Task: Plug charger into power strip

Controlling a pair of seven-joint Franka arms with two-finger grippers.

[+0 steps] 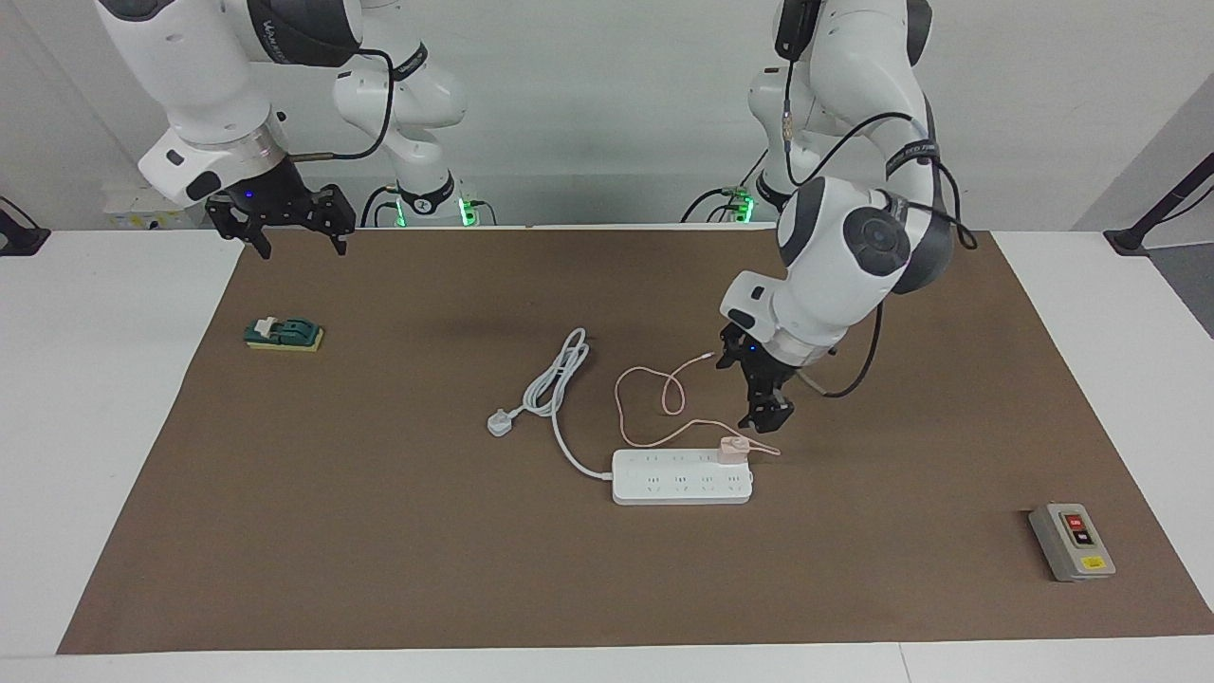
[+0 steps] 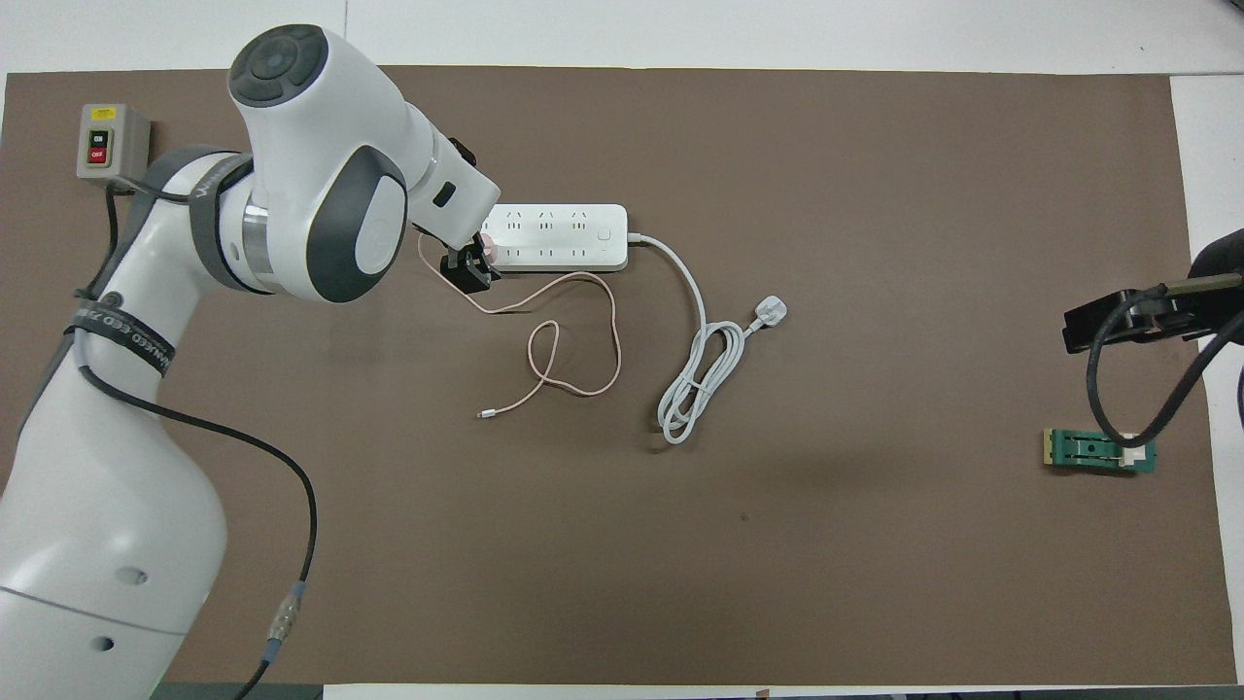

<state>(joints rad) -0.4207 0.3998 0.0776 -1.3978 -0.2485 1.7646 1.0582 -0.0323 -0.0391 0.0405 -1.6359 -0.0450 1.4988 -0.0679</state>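
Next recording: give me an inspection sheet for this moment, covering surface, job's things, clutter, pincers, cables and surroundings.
Surface: brown mat on a white table.
Job's things: pink charger stands in the power strip at the end toward the left arm.
Clutter: grey switch box; green block toward the right arm's end.
Pincers: left pincer open, empty, raised over the mat just beside the charger. Right pincer open, empty, waiting over the mat's edge.
Cables: thin pink cable looped on the mat; the strip's white cord coiled, its plug lying loose.
Surroundings: white wall; black stands at both sides, green lights at the arms' bases.
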